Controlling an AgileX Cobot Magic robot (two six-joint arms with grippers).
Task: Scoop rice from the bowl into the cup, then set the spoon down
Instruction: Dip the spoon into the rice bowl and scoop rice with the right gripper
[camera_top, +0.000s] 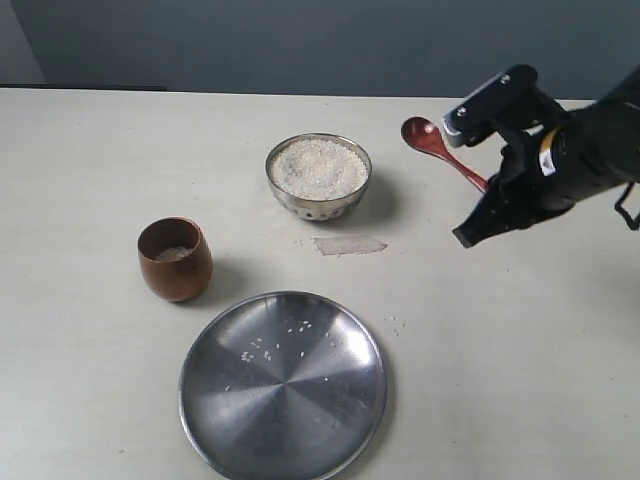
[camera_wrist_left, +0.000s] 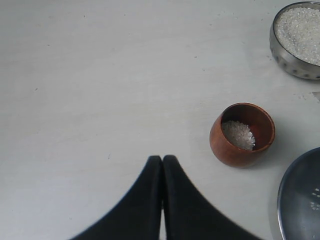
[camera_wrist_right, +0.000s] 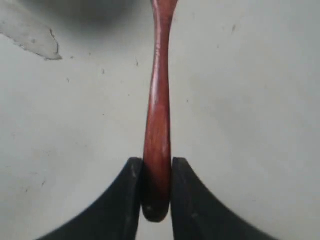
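Note:
The steel bowl sits mid-table, heaped with white rice; the bowl also shows in the left wrist view. Left of it stands the brown wooden cup with a little rice at the bottom of the cup. My right gripper is shut on the handle end of the reddish-brown spoon. The spoon is to the right of the bowl, its round end pointing back-left. My left gripper is shut and empty, and is not seen in the exterior view.
A large flat steel plate with several loose grains lies at the front; the plate's edge shows beside the cup. A pale patch marks the table in front of the bowl. A few grains lie right of the plate.

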